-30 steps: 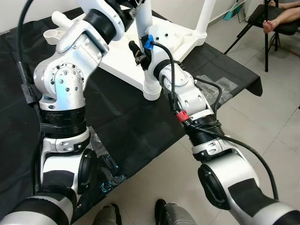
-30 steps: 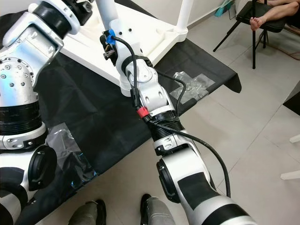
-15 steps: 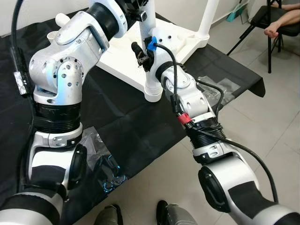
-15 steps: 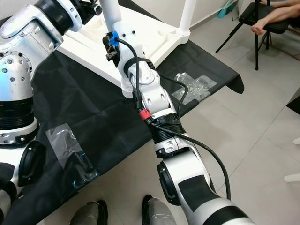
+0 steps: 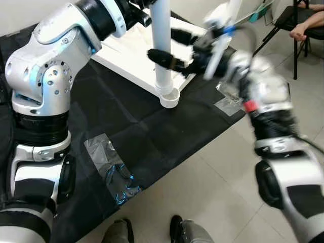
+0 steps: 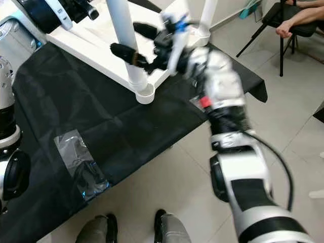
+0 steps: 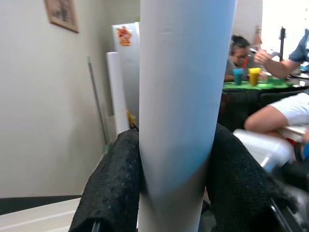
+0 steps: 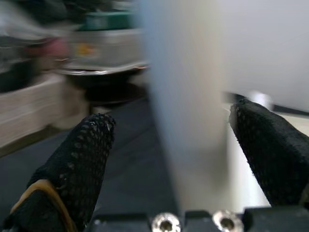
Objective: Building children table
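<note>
On the black cloth (image 5: 152,136) the white children's table (image 5: 132,53) lies upside down, and I take its near table leg (image 5: 163,61) as my landmark: it stands upright at the table's near corner, its flared foot (image 5: 169,97) against the cloth. My left gripper (image 7: 176,193) is pinching that leg high up, both fingers (image 7: 113,183) pressed on its sides. My right gripper (image 5: 174,48) sits around the leg, lower down, fingers spread wide; the view is blurred, but they seem clear of it. A second leg (image 6: 206,15) rises beyond. Clear plastic bags (image 6: 78,159) lie on the cloth nearer me. A person's arm (image 5: 309,25) rests by a chair (image 5: 283,20) far off.
</note>
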Motion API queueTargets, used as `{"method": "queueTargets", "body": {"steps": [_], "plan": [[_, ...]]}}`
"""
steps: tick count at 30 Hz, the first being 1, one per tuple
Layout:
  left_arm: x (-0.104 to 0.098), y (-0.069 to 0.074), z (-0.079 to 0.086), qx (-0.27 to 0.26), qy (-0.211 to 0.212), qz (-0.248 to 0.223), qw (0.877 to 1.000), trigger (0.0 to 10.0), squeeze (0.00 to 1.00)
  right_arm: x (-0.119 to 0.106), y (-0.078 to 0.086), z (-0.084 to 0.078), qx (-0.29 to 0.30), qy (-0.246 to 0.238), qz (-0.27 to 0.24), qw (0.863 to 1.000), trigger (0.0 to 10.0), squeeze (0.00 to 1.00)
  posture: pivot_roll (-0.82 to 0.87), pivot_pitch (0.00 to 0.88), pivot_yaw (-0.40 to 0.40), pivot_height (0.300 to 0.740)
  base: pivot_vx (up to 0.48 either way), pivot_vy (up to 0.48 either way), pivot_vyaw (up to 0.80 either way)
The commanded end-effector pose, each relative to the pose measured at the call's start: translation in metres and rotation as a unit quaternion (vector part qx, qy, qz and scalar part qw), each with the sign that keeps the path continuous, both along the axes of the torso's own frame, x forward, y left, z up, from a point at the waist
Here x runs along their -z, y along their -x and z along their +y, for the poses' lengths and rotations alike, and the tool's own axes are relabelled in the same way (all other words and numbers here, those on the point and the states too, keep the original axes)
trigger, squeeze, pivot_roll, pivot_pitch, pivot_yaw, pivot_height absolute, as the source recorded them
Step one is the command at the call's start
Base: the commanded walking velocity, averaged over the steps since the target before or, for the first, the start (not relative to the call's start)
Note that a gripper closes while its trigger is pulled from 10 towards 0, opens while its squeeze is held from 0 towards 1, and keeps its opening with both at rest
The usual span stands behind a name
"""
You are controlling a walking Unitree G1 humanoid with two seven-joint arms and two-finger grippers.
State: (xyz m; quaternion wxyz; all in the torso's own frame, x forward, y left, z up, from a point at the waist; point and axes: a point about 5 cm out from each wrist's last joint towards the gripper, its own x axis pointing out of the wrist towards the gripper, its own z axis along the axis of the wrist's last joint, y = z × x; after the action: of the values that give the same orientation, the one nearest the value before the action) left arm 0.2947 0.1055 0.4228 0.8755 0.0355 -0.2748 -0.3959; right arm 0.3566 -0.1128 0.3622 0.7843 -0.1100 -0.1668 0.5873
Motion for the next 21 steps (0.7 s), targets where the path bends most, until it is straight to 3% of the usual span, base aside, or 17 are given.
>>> {"method": "queueTargets", "body": {"steps": [1, 13, 14, 15, 16, 18, 19, 21], "plan": [[-0.001, 0.007, -0.003, 0.017, -0.017, -0.02, 1.0, 0.0, 0.0, 0.002, 0.002, 0.004, -0.043, 0.033, 0.007, 0.998, 10.0, 0.0, 0.04, 0.164, 0.003, 0.74, 0.0, 0.0, 0.0], [-0.002, 0.013, -0.014, 0.067, -0.055, -0.034, 0.996, 0.0, 0.0, -0.012, -0.002, 0.002, -0.073, 0.071, -0.005, 0.995, 10.0, 0.0, 0.04, 0.172, 0.011, 0.74, 0.0, 0.0, 0.0], [-0.002, 0.015, -0.016, 0.078, -0.062, -0.036, 0.994, 0.0, 0.0, -0.012, -0.002, 0.002, -0.08, 0.084, -0.004, 0.993, 4.2, 0.0, 0.04, 0.172, 0.01, 0.74, 0.0, 0.0, 0.0], [-0.002, 0.015, -0.016, 0.078, -0.062, -0.036, 0.994, 0.0, 0.0, -0.012, -0.002, 0.002, -0.08, 0.084, -0.004, 0.993, 4.2, 0.0, 0.04, 0.172, 0.01, 0.74, 0.0, 0.0, 0.0], [-0.001, 0.017, -0.018, 0.093, -0.068, -0.036, 0.993, 0.0, 0.0, -0.012, -0.002, 0.0, -0.087, 0.1, -0.001, 0.991, 0.0, 0.0, 0.04, 0.173, 0.009, 0.74, 0.0, 0.0, 0.0], [-0.001, 0.017, -0.018, 0.093, -0.068, -0.036, 0.993, 0.0, 0.0, -0.012, -0.002, 0.0, -0.087, 0.1, -0.001, 0.991, 0.0, 0.0, 0.04, 0.173, 0.009, 0.74, 0.0, 0.0, 0.0], [0.002, 0.023, -0.023, 0.134, -0.088, -0.034, 0.986, 0.0, 0.0, -0.01, -0.001, -0.001, -0.106, 0.14, 0.003, 0.984, 0.0, 0.0, 0.03, 0.172, 0.009, 0.74, 0.0, 0.0, 0.0], [0.002, 0.025, -0.024, 0.148, -0.093, -0.032, 0.984, 0.0, 0.0, -0.009, 0.0, -0.001, -0.115, 0.154, 0.004, 0.981, 0.0, 0.0, 0.03, 0.172, 0.009, 0.74, 0.0, 0.0, 0.0]]}}
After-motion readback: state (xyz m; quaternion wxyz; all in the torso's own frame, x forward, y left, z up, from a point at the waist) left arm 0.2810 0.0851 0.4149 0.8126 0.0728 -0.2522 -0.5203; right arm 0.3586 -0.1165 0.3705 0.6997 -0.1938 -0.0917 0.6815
